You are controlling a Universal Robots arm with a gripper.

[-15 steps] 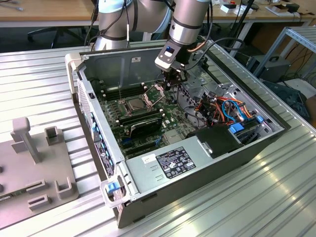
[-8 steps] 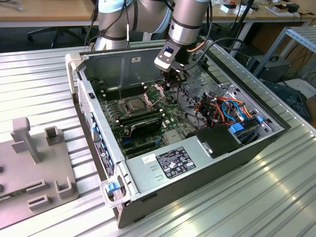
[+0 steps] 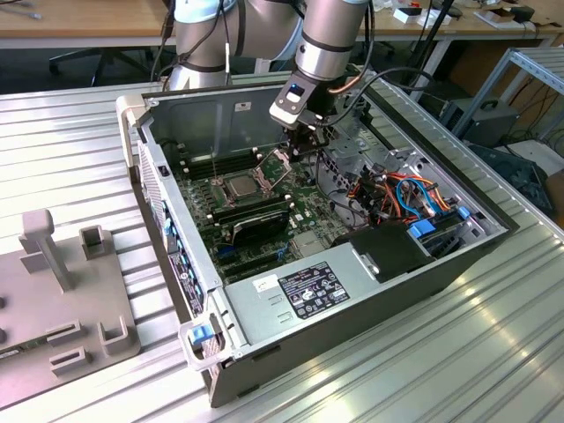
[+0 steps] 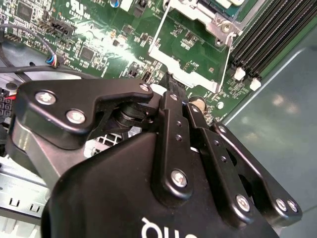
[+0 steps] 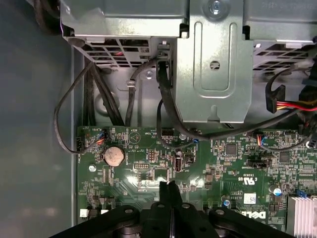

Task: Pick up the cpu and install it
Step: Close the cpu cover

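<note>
The arm (image 3: 330, 35) is cut off at the exterior view's top edge. Left of centre, the cpu (image 3: 238, 186) is too small for us to judge its seating.

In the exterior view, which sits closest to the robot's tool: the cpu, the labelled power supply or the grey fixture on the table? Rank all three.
Measured from the tool:
1. cpu, in its socket inside the case, just toward the exterior view's left.
2. power supply, along the case's near edge.
3. grey fixture, outside the case, far toward the exterior view's left.
</note>
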